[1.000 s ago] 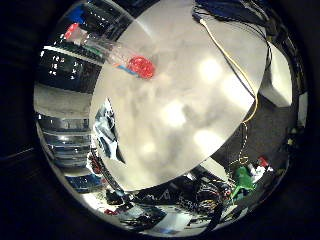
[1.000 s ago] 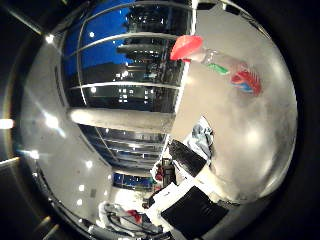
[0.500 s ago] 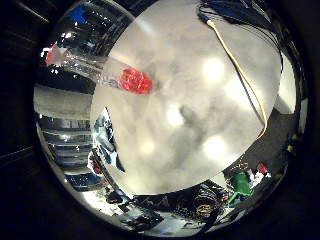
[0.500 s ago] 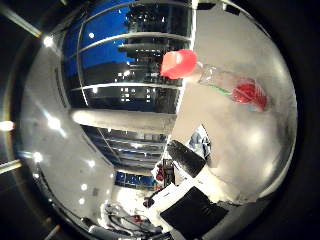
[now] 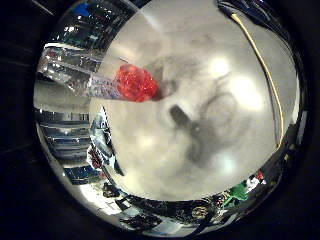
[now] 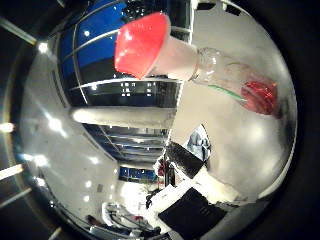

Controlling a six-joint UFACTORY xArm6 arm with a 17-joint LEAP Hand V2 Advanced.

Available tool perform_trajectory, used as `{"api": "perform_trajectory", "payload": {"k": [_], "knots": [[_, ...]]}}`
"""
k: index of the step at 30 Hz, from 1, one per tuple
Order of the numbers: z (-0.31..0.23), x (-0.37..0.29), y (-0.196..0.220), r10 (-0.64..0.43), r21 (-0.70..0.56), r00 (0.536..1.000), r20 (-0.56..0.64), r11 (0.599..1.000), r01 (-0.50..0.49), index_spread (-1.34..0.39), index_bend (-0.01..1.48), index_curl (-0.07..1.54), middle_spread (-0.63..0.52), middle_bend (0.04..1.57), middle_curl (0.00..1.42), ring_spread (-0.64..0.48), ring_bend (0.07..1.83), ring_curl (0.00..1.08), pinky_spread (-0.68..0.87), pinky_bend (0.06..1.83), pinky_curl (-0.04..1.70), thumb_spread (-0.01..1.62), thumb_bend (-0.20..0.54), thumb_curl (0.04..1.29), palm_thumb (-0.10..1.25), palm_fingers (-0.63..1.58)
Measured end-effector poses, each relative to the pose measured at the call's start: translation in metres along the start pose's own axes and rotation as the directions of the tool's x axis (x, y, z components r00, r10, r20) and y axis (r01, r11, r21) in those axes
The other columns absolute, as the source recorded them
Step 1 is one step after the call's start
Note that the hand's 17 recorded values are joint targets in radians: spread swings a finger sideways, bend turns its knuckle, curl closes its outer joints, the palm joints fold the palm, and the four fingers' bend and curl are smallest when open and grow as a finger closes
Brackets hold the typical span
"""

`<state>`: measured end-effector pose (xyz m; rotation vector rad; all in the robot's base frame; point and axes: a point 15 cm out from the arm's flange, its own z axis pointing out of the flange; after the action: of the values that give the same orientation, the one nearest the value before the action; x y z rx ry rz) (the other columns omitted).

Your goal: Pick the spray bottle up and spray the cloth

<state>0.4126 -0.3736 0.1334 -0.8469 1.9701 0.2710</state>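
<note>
The spray bottle [image 6: 200, 62] stands on the grey table [image 5: 235, 150]. It has a clear body, a white collar and a broad red cap [image 6: 141, 44], with red liquid at its bottom [image 5: 136, 83]. It takes up a good part of both palm views, so it is close to the palm. No part of my hand shows in either view; only a dark shadow [image 5: 181, 119] lies on the table beside the bottle. A cloth lies at the table's edge.
A green object [image 5: 239, 192] sits past the table's far edge among dark clutter. A black box [image 6: 192, 216] and a white block [image 6: 216, 186] lie near another table edge. Glass walls and ceiling lights surround the table.
The bottle has grown much larger in both views and the table has come nearer: the palm has moved down and closer to the bottle. A shadow has appeared on the table.
</note>
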Motion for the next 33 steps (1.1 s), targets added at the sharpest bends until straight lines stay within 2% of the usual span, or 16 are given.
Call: {"api": "perform_trajectory", "payload": {"k": [5, 8, 10, 11, 12, 13, 14, 15, 16, 19, 23, 29, 33], "knots": [[0.028, -0.007, -0.013, -0.01, -0.036, 1.0, 0.001, 0.999, 0.01, -0.16, 0.16, 0.27, 0.1, 0.3, 0.37, 0.12, 0.45, 0.25, 0.37, 0.45, 0.27, 1.04, -0.024, 0.31, 0.6, 0.23], [0.044, -0.015, -0.022, -0.018, -0.055, 1.0, 0.004, 0.998, 0.018, -0.16, 0.17, 0.27, 0.07, 0.37, 0.38, 0.06, 0.58, 0.28, 0.31, 0.42, 0.25, 1.03, -0.022, 0.32, 0.62, 0.42], [0.054, -0.021, -0.026, -0.018, -0.064, 1.0, 0.009, 0.998, 0.019, -0.21, 0.17, 0.27, 0.0, 0.48, 0.42, -0.02, 0.74, 0.31, 0.19, 0.41, 0.23, 1.02, -0.018, 0.32, 0.66, 0.66], [0.059, -0.024, -0.028, -0.021, -0.067, 1.0, 0.012, 0.998, 0.021, -0.25, 0.18, 0.28, -0.03, 0.55, 0.44, -0.05, 0.8, 0.33, 0.12, 0.47, 0.24, 1.02, -0.019, 0.33, 0.66, 0.86], [0.065, -0.028, -0.029, -0.022, -0.072, 1.0, 0.019, 0.997, 0.023, -0.27, 0.17, 0.28, -0.06, 0.57, 0.45, -0.08, 0.82, 0.33, 0.05, 0.52, 0.23, 1.01, -0.017, 0.33, 0.68, 0.93], [0.07, -0.034, -0.031, -0.025, -0.073, 0.999, 0.026, 0.997, 0.027, -0.31, 0.22, 0.31, -0.1, 0.63, 0.48, -0.13, 0.87, 0.36, -0.09, 0.61, 0.25, 1.01, -0.015, 0.33, 0.7, 1.14], [0.075, -0.04, -0.033, -0.029, -0.073, 0.999, 0.033, 0.997, 0.031, -0.35, 0.28, 0.35, -0.13, 0.7, 0.52, -0.16, 0.91, 0.39, -0.19, 0.69, 0.29, 1.01, -0.018, 0.34, 0.72, 1.24], [0.081, -0.043, -0.034, -0.027, -0.076, 0.999, 0.04, 0.997, 0.03, -0.36, 0.32, 0.38, -0.14, 0.74, 0.54, -0.17, 0.94, 0.41, -0.26, 0.74, 0.31, 1.0, -0.017, 0.34, 0.73, 1.25], [0.085, -0.047, -0.034, -0.027, -0.08, 0.999, 0.045, 0.996, 0.031, -0.37, 0.45, 0.44, -0.14, 0.84, 0.57, -0.18, 0.98, 0.43, -0.32, 0.8, 0.34, 0.99, -0.013, 0.34, 0.76, 1.37], [0.097, -0.062, -0.037, -0.044, -0.084, 0.997, 0.063, 0.995, 0.049, -0.35, 0.72, 0.58, -0.12, 1.02, 0.63, -0.18, 1.1, 0.49, -0.35, 0.98, 0.43, 0.98, -0.015, 0.36, 0.83, 1.37], [0.115, -0.08, -0.031, -0.064, -0.114, 0.995, 0.08, 0.991, 0.073, -0.29, 0.95, 0.69, -0.1, 1.18, 0.67, -0.18, 1.26, 0.55, -0.3, 1.15, 0.53, 0.97, -0.008, 0.39, 0.91, 1.3], [0.125, -0.126, -0.019, -0.128, -0.159, 0.983, 0.133, 0.976, 0.148, -0.23, 1.12, 0.77, -0.09, 1.31, 0.71, -0.18, 1.38, 0.61, -0.23, 1.29, 0.65, 1.01, -0.003, 0.44, 1.02, 1.19], [0.128, -0.183, -0.001, -0.218, -0.207, 0.959, 0.18, 0.945, 0.253, -0.2, 1.18, 0.79, -0.08, 1.35, 0.71, -0.18, 1.41, 0.64, -0.19, 1.31, 0.74, 1.04, -0.009, 0.48, 1.06, 1.14]]}}
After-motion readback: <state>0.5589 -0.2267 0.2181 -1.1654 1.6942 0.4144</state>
